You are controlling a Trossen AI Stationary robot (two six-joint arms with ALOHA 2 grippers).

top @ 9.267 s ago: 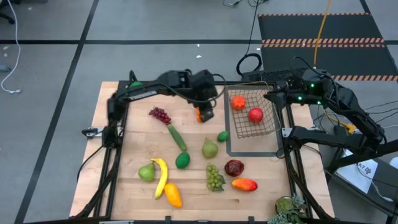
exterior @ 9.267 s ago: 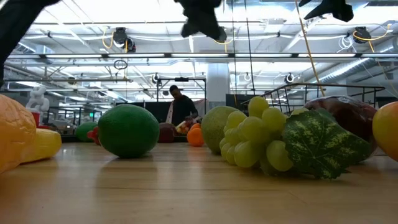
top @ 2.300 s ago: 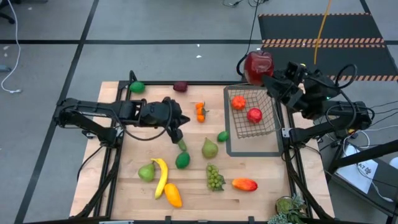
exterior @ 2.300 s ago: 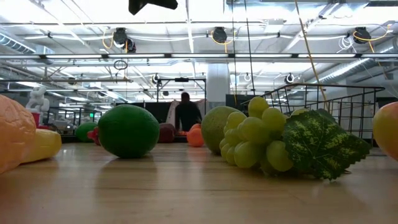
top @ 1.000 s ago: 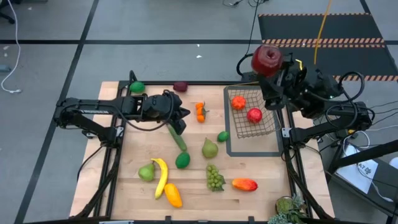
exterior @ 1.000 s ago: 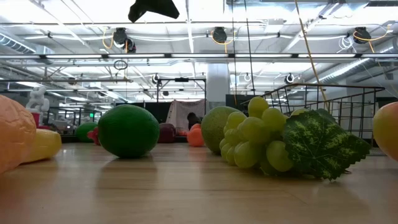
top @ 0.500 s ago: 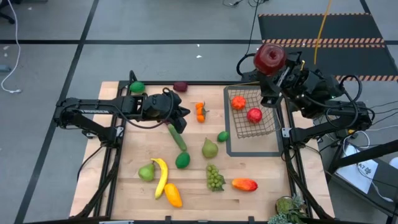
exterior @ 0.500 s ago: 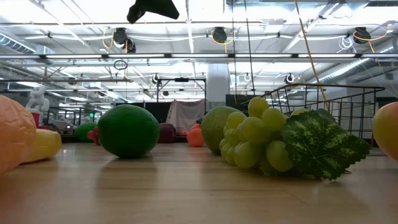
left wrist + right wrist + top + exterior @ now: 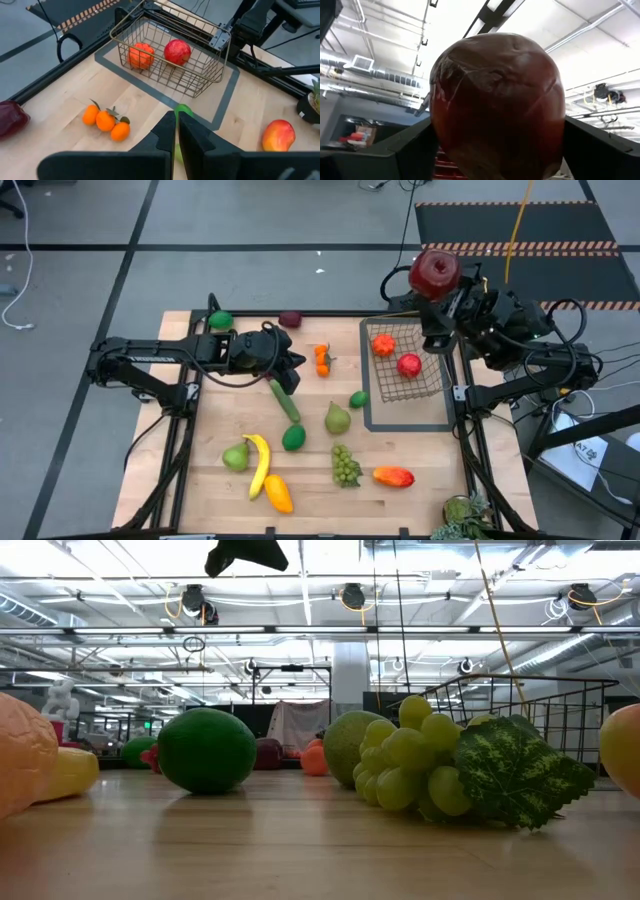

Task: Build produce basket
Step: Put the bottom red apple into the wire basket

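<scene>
My right pincer (image 9: 437, 280) grips a dark red apple (image 9: 434, 272), spread wide around it and lifted above the far edge of the basket (image 9: 408, 363). The basket sits on the table's right side with an orange fruit (image 9: 383, 345) and a red apple (image 9: 409, 365) inside. My left pincer (image 9: 290, 365) is closed and empty, near the cucumber (image 9: 285, 401).
</scene>
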